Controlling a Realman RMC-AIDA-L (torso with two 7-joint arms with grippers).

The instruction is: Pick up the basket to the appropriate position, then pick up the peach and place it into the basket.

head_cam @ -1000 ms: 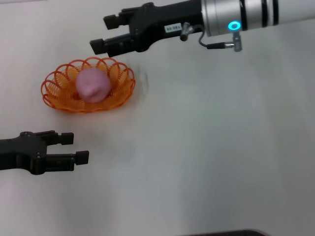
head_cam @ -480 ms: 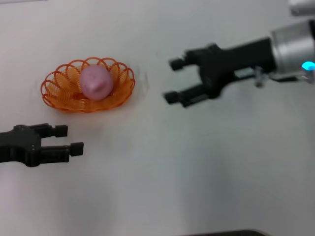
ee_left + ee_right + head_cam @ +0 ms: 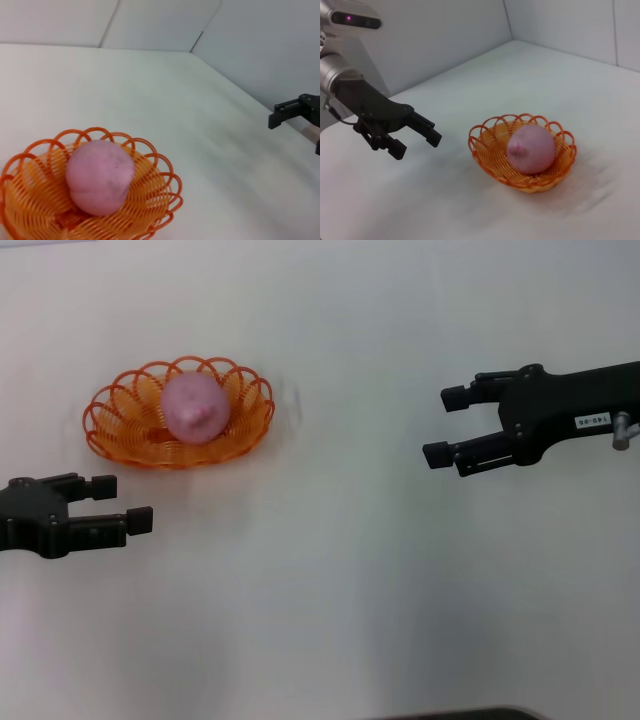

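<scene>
The orange wire basket (image 3: 120,435) stands on the white table at the left, and the pink peach (image 3: 192,408) lies inside it. Both also show in the left wrist view, basket (image 3: 155,200) and peach (image 3: 99,176), and in the right wrist view, basket (image 3: 492,165) and peach (image 3: 531,149). My left gripper (image 3: 122,503) is open and empty, near of the basket at the left edge; it also shows in the right wrist view (image 3: 417,138). My right gripper (image 3: 445,426) is open and empty, well to the right of the basket, and shows in the left wrist view (image 3: 295,127).
The white table (image 3: 320,590) stretches between the two grippers. Walls rise behind the table in both wrist views.
My right gripper has drawn away from the basket to the right and toward me, empty. My left gripper has slid a little left and farther from me. The peach stays in the basket.
</scene>
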